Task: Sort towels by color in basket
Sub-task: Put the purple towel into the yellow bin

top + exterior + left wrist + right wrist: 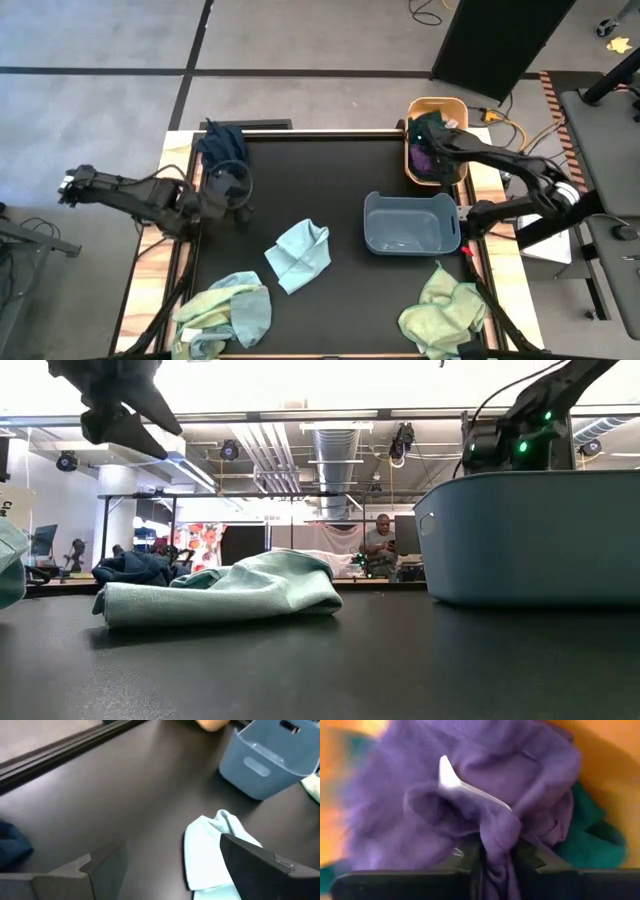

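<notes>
Right wrist view: the right gripper (495,852) is seen pinching a purple towel (470,785) inside the tan basket (459,108), beside a dark green towel (590,830). The left gripper (165,865) is held spread above the desk (330,170), near the navy towel (222,145). Light blue towel (300,255) lies mid-desk beside the blue bin (410,222).

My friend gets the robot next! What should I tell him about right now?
Right gripper: shut on the purple towel, over the orange basket, which also holds a dark green towel.
Left gripper: open, empty, above the mat's far-left part near the navy towel.
Blue bin: looks empty.
Left to sort: navy towel, light blue towel mid-mat, yellow-green towel front right, mixed heap front left.
</notes>
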Controlling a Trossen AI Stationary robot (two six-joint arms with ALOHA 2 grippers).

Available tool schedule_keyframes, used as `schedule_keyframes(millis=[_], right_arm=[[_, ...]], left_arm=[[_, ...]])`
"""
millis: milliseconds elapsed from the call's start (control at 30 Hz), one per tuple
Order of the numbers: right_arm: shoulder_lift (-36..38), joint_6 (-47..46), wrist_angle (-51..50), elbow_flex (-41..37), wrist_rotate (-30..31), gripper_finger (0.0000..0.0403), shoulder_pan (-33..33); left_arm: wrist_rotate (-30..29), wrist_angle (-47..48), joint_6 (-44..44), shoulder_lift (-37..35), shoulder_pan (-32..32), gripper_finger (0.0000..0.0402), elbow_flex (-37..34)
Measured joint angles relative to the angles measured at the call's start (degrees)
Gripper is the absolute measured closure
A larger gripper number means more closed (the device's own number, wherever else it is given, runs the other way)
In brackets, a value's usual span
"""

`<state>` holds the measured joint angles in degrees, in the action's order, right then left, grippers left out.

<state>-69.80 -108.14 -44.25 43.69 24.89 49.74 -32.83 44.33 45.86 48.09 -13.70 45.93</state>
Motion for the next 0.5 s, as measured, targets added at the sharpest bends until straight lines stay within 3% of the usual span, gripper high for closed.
schedule_keyframes(millis=[300,500], right_arm=[[0.2,-0.2,0.8,-0.3,-4.3,0.0206,1.3],[4.9,-0.6,-3.5,0.7,-6.5,0.0160,0.3]], left_arm=[[12.2,-0.9,-13.0,-0.6,17.7,0.0109,0.0],[15.9,-1.7,-17.3,-0.8,20.3,0.0109,0.3]])
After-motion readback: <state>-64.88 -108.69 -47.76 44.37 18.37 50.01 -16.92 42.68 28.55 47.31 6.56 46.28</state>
